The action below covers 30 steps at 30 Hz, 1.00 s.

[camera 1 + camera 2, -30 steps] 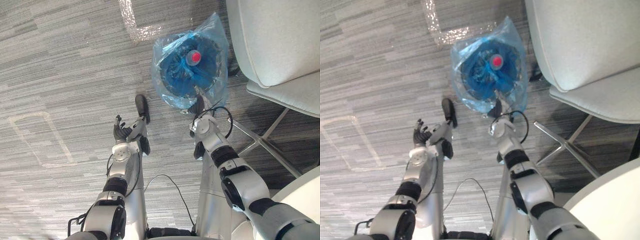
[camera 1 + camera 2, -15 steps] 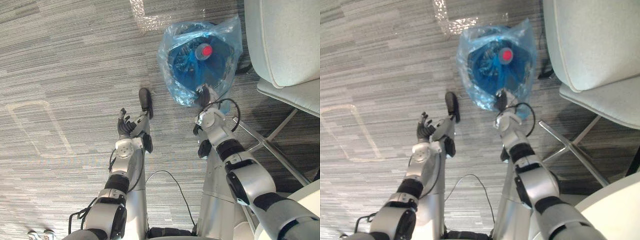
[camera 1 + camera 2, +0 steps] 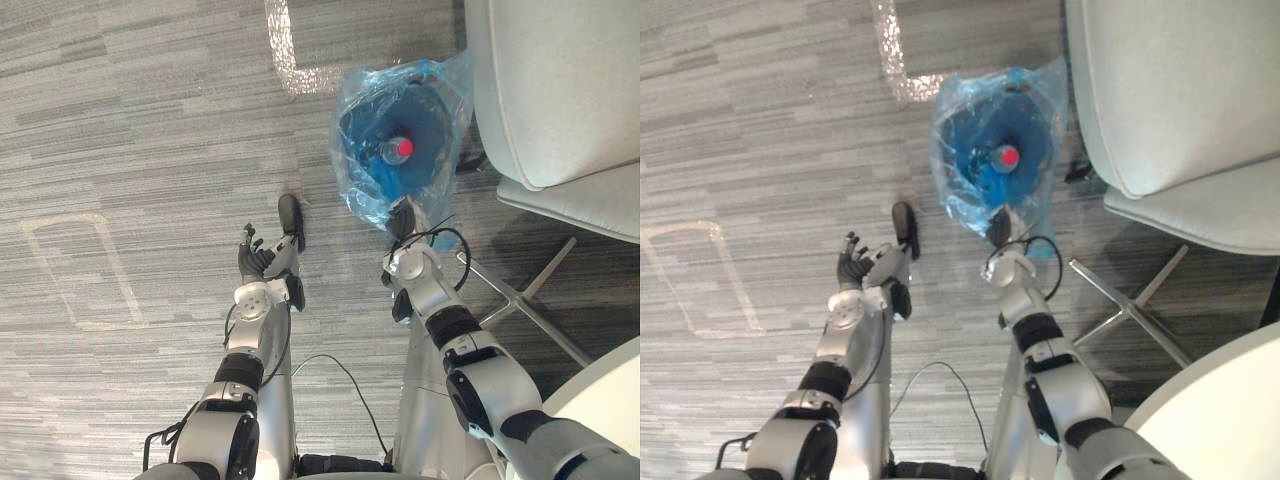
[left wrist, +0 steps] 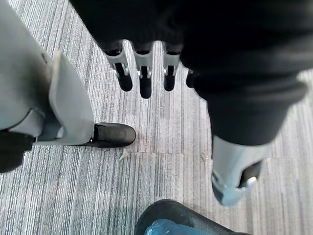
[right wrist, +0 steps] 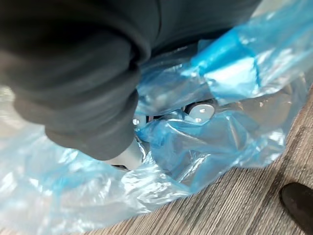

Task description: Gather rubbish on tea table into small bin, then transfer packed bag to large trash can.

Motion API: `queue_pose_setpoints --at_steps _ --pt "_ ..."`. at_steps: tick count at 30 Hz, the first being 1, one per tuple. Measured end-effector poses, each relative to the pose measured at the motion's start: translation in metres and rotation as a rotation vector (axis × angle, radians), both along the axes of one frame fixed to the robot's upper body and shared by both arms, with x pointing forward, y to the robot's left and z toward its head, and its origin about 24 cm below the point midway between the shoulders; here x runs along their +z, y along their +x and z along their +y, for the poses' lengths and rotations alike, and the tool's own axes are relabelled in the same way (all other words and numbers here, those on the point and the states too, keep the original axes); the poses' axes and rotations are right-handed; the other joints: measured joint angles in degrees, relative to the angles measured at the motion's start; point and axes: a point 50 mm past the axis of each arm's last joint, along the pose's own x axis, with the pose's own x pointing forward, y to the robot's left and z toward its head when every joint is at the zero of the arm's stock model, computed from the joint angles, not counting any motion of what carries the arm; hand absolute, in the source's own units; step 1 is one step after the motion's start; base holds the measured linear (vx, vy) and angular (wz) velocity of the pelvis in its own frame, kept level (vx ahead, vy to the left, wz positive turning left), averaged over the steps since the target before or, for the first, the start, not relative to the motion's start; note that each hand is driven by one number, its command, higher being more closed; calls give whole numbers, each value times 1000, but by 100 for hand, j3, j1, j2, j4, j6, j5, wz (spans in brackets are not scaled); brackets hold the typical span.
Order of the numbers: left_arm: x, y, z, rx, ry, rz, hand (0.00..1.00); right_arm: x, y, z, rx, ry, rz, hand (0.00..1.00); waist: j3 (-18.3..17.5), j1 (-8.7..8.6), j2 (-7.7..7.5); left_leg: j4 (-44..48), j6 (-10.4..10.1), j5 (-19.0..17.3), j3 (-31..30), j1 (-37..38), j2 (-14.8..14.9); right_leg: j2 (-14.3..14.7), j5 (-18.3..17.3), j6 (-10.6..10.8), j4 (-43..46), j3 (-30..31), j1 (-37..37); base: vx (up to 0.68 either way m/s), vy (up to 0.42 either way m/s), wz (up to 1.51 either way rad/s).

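A small dark bin lined with a blue plastic bag (image 3: 362, 185) stands on the carpet beside the chair. Inside it lies a bottle with a red cap (image 3: 398, 150). My right hand (image 3: 401, 219) is at the bag's near rim, and in the right wrist view its fingers (image 5: 199, 112) are curled into the crumpled blue plastic (image 5: 230, 68). My left hand (image 3: 254, 262) hangs over bare carpet to the left of the bin, fingers (image 4: 145, 73) straight and holding nothing. The bin's edge (image 4: 168, 226) shows past them.
A white upholstered chair (image 3: 560, 90) stands right of the bin, its metal legs (image 3: 522, 297) spreading over the floor near my right arm. A white round table's edge (image 3: 605, 385) is at the lower right. Pale tape marks (image 3: 290, 50) lie on the grey carpet.
My right hand's fingers have curled shut into the bag's near rim. The bottle now lies nearer that rim. The view has shifted a little; my left hand stays open.
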Motion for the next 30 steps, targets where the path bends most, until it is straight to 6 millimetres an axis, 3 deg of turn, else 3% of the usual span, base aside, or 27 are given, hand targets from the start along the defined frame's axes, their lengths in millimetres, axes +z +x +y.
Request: queue_pose_setpoints --at_steps 4,14,21,30 --pt "-15 -10 1 -14 11 62 0 -11 -13 12 44 42 8 100 -45 -25 -2 -70 -41 -59 -3 552 22 48 0 0 -211 -45 612 -3 -41 -3" --pt "-59 -47 -5 -92 40 223 0 -64 -69 25 119 189 161 100 -419 -117 -103 -640 -148 -110 19 2382 -25 90 -30 33 -962 -237 2533 60 -38 -1" --pt "-96 -91 -9 -166 68 368 0 -95 -110 32 156 328 289 100 -1329 -200 -378 -1485 -338 -71 133 3517 -36 256 69 93 -1861 -290 3623 120 -35 -7" --pt "-109 -113 8 -229 179 439 0 -101 -115 27 209 404 346 100 -1806 -321 -382 -2472 -425 247 156 4627 -60 542 485 136 -3083 -278 4798 142 -15 -7"
